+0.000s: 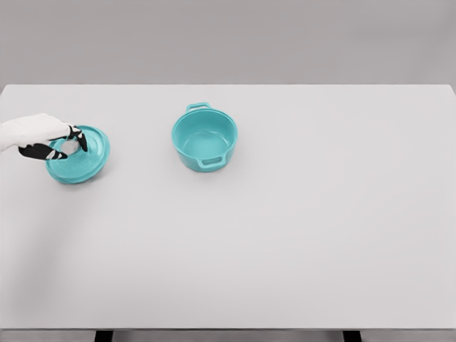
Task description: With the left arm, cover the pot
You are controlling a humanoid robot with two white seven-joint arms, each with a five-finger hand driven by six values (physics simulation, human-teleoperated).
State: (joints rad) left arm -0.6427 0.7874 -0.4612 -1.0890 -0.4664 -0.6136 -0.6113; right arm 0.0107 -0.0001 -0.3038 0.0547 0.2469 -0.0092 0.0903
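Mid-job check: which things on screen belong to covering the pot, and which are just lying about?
Belongs to the job:
- teal pot, open, upright, mid-table
- teal lid, flat on the table, left of the pot and apart from it
- left hand, fingers around the lid's knob

Lying about:
- nothing loose; only the white table

The pot (204, 140) is teal, round and shallow-walled, with a loop handle on its far rim and another on its near rim. It stands upright and uncovered on the white table, a little left of the middle and toward the far side. Its lid (80, 156) is the same teal, a round disc with a pale knob at its centre. It lies flat near the table's left edge, well apart from the pot.
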